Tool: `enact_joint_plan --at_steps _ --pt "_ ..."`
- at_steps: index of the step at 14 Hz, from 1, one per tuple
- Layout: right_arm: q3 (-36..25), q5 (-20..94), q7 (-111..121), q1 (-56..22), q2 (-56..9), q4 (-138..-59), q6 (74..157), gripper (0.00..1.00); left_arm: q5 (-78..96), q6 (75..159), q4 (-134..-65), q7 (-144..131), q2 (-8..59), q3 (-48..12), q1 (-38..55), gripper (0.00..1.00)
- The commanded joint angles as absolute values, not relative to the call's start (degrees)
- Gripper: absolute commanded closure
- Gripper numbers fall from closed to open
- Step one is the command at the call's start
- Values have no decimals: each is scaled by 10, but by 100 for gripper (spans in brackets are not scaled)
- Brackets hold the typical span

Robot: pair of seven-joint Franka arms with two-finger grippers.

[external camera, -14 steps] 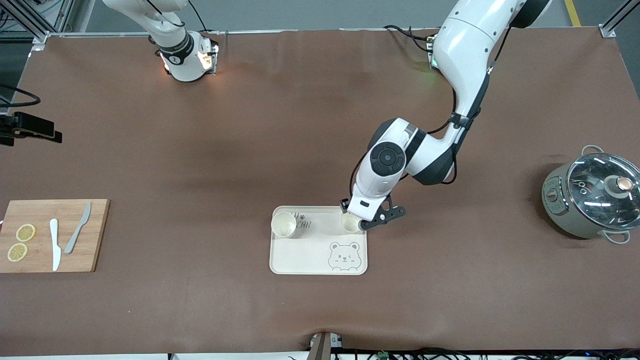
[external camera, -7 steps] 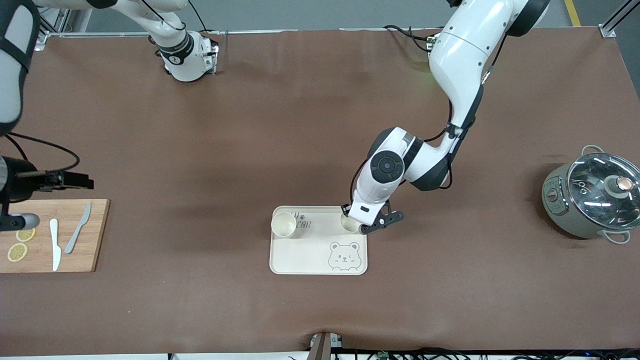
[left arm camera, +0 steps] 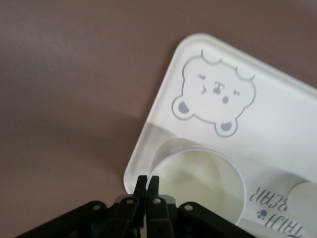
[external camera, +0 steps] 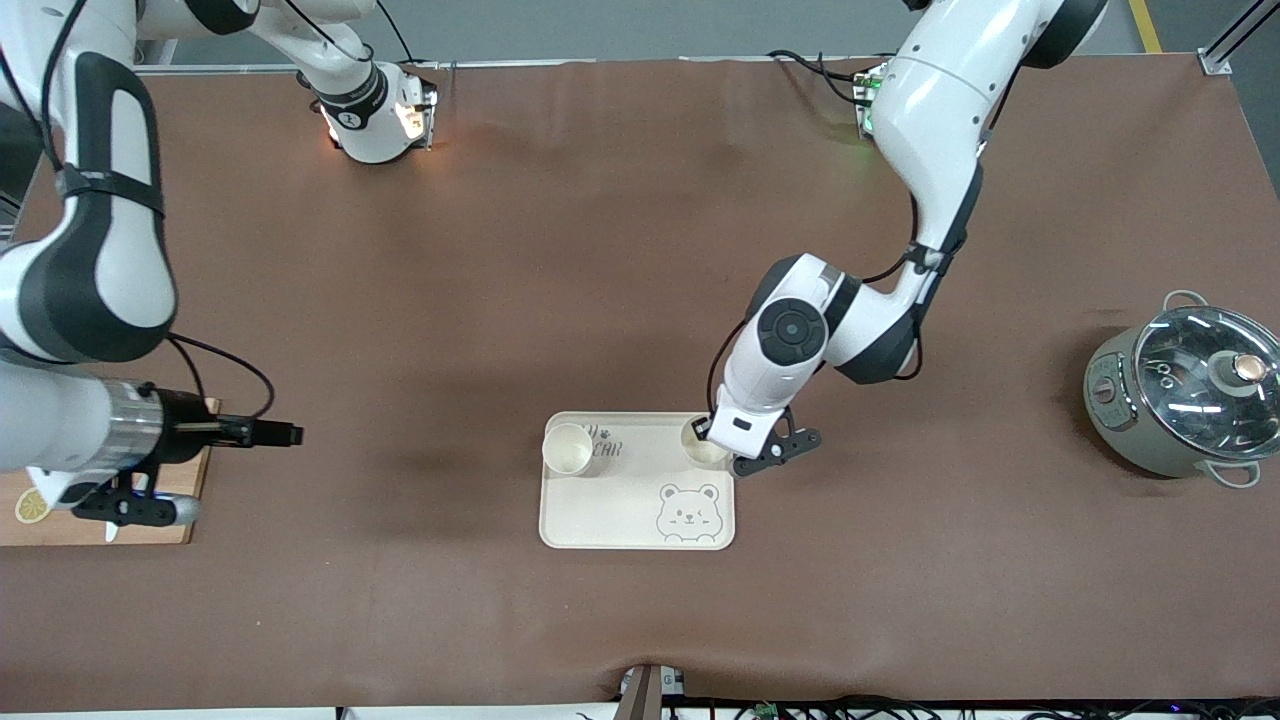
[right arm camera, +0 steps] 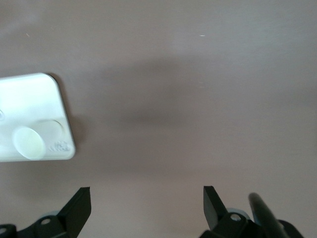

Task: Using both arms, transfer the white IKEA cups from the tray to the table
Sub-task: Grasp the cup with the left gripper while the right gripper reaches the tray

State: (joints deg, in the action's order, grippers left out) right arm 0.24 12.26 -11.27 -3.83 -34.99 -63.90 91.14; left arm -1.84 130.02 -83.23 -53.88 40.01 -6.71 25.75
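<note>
I see a long table covered in a brown mat with faint creases, grey floor showing along its 12 o'clock edge; the cream bear-print tray lies near the middle, toward 6 o'clock; two white IKEA cups stand on the tray's 12 o'clock half, one cup at the corner toward the right arm's end, the other cup at the corner toward the left arm's end. My left gripper is down at that second cup, its fingers pinched together on the cup's rim wall; my right gripper hangs spread wide and empty over bare mat beside the wooden cutting board at 9 o'clock; a grey pot with a glass lid sits at 3 o'clock.
</note>
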Motion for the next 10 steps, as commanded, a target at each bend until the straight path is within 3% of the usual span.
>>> enact_joint_plan --at_steps 1,7,10 --pt "33 127 -211 -66 -358 -650 960 0 -29 1243 -846 -506 340 -69 234 100" --pt "67 65 -351 -120 -396 -714 1137 0 -28 1109 -869 -466 298 -71 156 100" --pt "89 58 -420 -154 -426 -719 1164 0 -32 1097 -915 -462 276 -69 124 100"
